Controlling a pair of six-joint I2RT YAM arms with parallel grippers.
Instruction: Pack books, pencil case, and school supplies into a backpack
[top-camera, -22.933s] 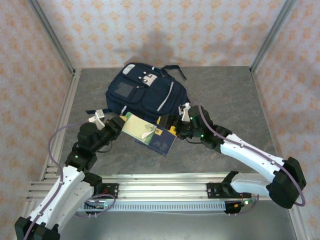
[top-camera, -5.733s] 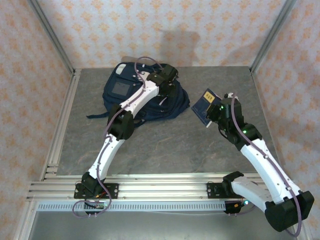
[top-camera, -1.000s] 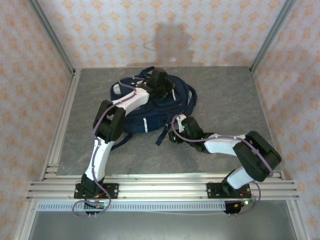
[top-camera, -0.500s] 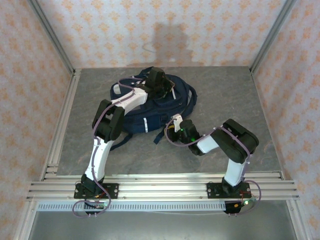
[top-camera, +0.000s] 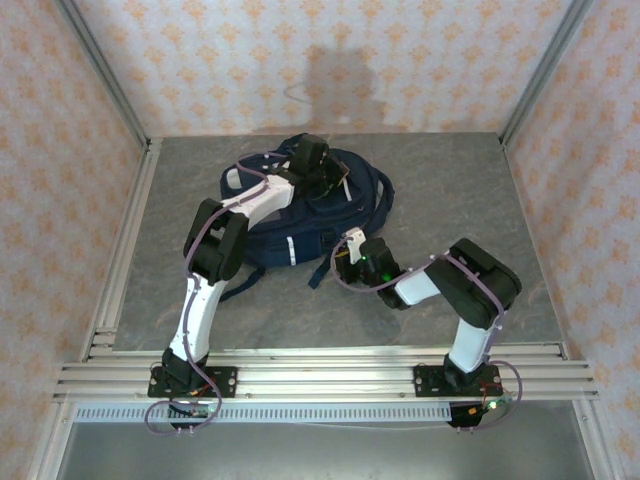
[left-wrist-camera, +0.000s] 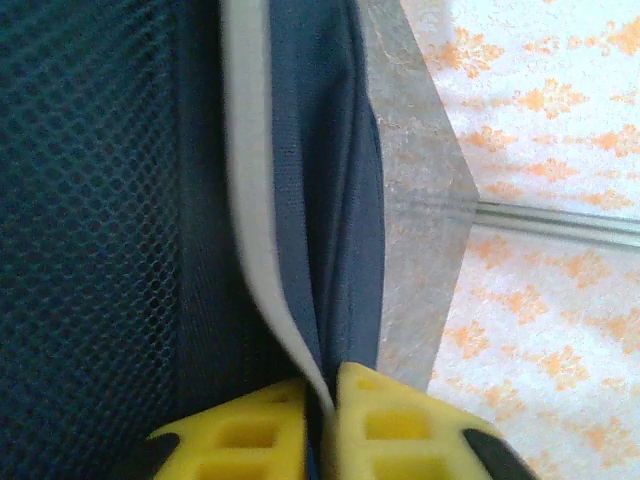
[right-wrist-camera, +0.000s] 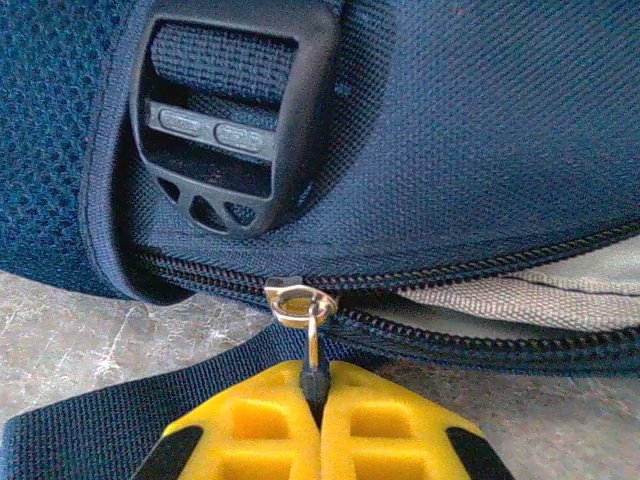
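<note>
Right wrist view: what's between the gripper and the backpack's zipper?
A metal ring and thin pull tab hang from the zipper; the right gripper is shut on the tab. Seen in the right wrist view.

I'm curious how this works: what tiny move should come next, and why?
Probably the right fingers, shut on the zipper pull, should drag it toward the gap showing pale lining, closing the backpack that the left fingers pinch.

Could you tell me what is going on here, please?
Two robot arms are working on a large navy blue fabric backpack lying on the grey table. The left pincer pinches its white-piped fabric edge, while the right pincer is shut on the small metal zipper pull. That zipper is partly open.
</note>
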